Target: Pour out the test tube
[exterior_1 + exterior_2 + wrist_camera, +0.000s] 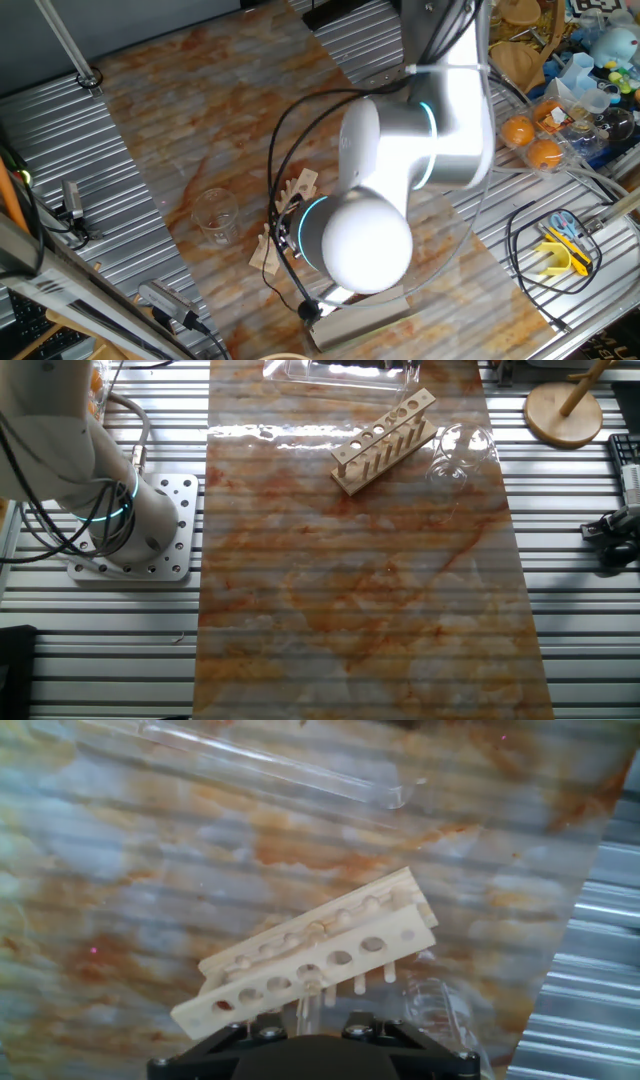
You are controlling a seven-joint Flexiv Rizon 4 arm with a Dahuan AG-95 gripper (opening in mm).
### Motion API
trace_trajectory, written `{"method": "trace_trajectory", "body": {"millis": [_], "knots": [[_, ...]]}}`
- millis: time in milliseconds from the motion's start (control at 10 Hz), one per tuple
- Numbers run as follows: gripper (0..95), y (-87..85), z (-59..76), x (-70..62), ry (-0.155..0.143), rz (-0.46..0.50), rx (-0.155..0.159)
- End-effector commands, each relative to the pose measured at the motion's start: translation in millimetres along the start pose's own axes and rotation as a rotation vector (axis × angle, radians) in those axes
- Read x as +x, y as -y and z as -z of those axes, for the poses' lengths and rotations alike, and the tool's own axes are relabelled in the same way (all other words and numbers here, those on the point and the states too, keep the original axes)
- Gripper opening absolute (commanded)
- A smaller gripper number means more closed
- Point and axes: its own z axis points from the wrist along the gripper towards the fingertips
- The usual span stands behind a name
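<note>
In the hand view a thin clear tube (310,1000), apparently the test tube, stands upright at the near side of the wooden rack (315,955). It sits just above the dark gripper body (312,1058); the fingers show at the bottom edge, apart, on either side of the tube. The squat glass beaker (435,1008) is beside the rack at lower right. In one fixed view the arm hides the gripper, with only the rack ends (300,188) and the beaker (215,213) showing. The other fixed view shows the rack (385,442) and beaker (462,452); the tube is too faint to make out there.
A clear plastic tray with a long clear tube (250,765) lies beyond the rack; it also shows in the other fixed view (345,372). The marble mat (350,610) lies on ribbed metal table. Oranges (530,140), cables and clutter sit at the right.
</note>
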Motion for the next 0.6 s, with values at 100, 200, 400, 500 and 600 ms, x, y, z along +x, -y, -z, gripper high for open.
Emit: {"method": "trace_trajectory", "body": {"millis": [100, 200, 400, 500, 600], "knots": [[38.0, -5.3, -3.6, 2.9, -0.005, 0.007, -0.002], [38.0, -5.6, -4.3, 2.5, -0.011, -0.003, -0.003], [38.0, -5.0, -5.5, -1.2, -0.037, -0.008, -0.008], [38.0, -4.4, -6.7, -5.1, -0.05, -0.01, -0.01], [38.0, -5.3, -8.9, -6.8, -0.067, -0.012, -0.004]]}}
